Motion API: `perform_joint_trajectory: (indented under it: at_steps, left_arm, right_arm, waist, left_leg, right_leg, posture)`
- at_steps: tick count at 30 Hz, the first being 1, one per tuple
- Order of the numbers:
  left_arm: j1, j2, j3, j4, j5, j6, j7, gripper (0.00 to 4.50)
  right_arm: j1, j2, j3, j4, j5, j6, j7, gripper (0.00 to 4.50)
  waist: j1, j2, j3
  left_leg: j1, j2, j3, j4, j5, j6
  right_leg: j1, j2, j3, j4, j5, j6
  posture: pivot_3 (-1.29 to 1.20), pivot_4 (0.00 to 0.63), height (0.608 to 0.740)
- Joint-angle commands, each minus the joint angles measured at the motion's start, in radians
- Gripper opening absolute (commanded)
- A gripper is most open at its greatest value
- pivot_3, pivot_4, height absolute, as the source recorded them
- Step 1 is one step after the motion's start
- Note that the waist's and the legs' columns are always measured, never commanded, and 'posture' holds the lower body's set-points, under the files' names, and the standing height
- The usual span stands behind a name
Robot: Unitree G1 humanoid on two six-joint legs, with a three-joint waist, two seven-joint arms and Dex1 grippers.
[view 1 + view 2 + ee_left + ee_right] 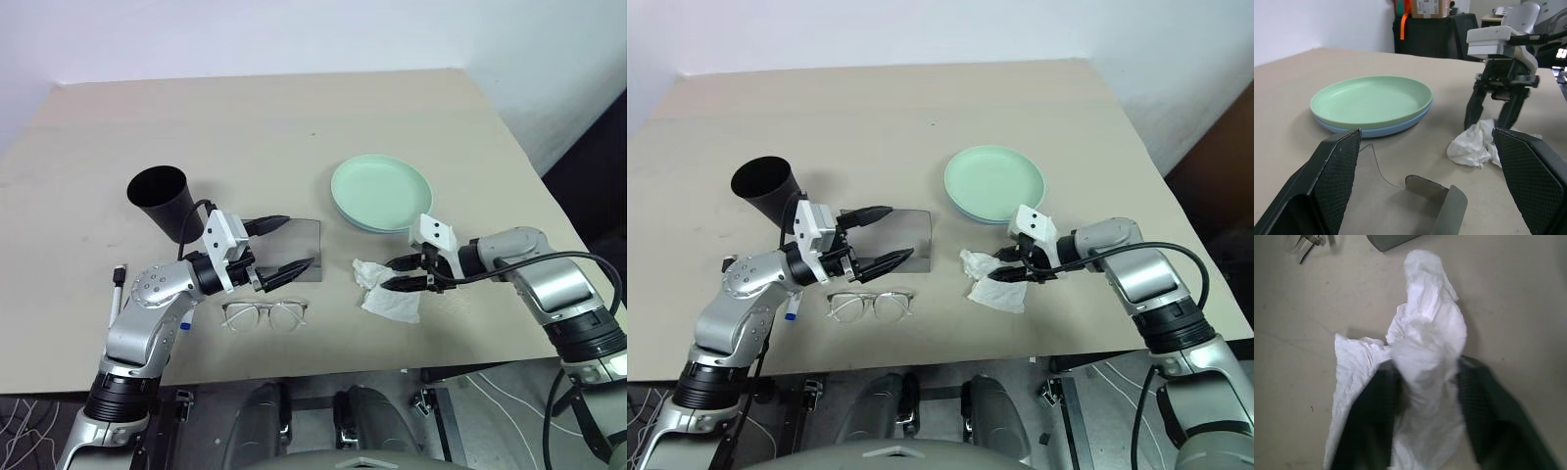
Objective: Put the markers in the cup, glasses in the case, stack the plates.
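While the round mint green plate (380,189) is already stacked on the light blue plate (1376,129), the pale thin-framed glasses (264,314) are left beside the flat grey case (306,245); a blue-capped marker (792,315) is left outside the tall black cup (162,199). The left gripper (283,248) is spread wide and empty; the right gripper (403,274) is closing on the crumpled white tissue (390,300).

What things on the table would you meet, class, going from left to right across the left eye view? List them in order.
marker → cup → glasses → tissue. The case and the plates are left out, as they overlap others in this order.
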Motion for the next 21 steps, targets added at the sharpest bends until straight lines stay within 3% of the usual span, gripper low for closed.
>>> perform_joint_trajectory:
  at_steps: [1,2,7,16,21]
  left_arm:
    - [0.0,0.01,0.015,-0.036,-0.003,-0.016,0.001,4.5]
    - [0.001,0.01,0.015,-0.036,-0.003,-0.016,0.002,4.5]
    - [0.004,0.011,0.018,-0.036,-0.001,-0.02,0.005,4.5]
    - [-0.004,0.015,0.027,-0.013,0.009,-0.045,0.001,4.5]
    - [0.008,0.028,0.046,-0.024,0.005,-0.038,0.008,4.5]
  right_arm:
    - [-0.031,-0.026,-0.075,-0.046,0.041,0.004,0.012,0.41]
    - [-0.034,-0.026,-0.084,-0.048,0.046,0.004,0.012,0.05]
    - [-0.173,0.062,-0.182,0.065,0.087,0.026,-0.09,0.02]
    - [-0.478,0.259,-0.134,0.632,-0.143,-0.144,-0.405,0.02]
    - [-0.592,0.341,-0.136,0.88,-0.206,-0.233,-0.493,0.02]
  waist:
    - [0.0,0.0,0.0]
    - [0.0,0.0,0.0]
    - [-0.007,0.0,0.0]
    - [-0.003,0.0,0.0]
    - [-0.004,0.0,0.0]
  left_leg:
    - [0.0,0.0,0.0,0.0,0.0,0.0]
    - [0.0,0.0,0.0,0.0,0.0,0.0]
    - [0.001,0.0,0.0,0.0,0.0,0.0]
    - [0.0,-0.001,0.002,0.0,0.001,0.0]
    - [-0.001,-0.001,0.002,-0.001,0.001,0.0]
  right_leg:
    - [0.0,0.0,0.0,0.0,0.0,0.0]
    - [0.0,0.0,0.0,0.0,0.0,0.0]
    - [0.0,0.0,0.0,0.001,0.0,0.0]
    - [-0.001,0.0,0.001,0.0,0.0,0.0]
    - [-0.001,0.0,0.001,0.001,0.0,0.0]
  posture:
    - [0.0,0.15,0.715]
    - [0.0,0.15,0.715]
    - [0.0,0.15,0.715]
    - [0.0,0.15,0.715]
    - [0.0,0.15,0.715]
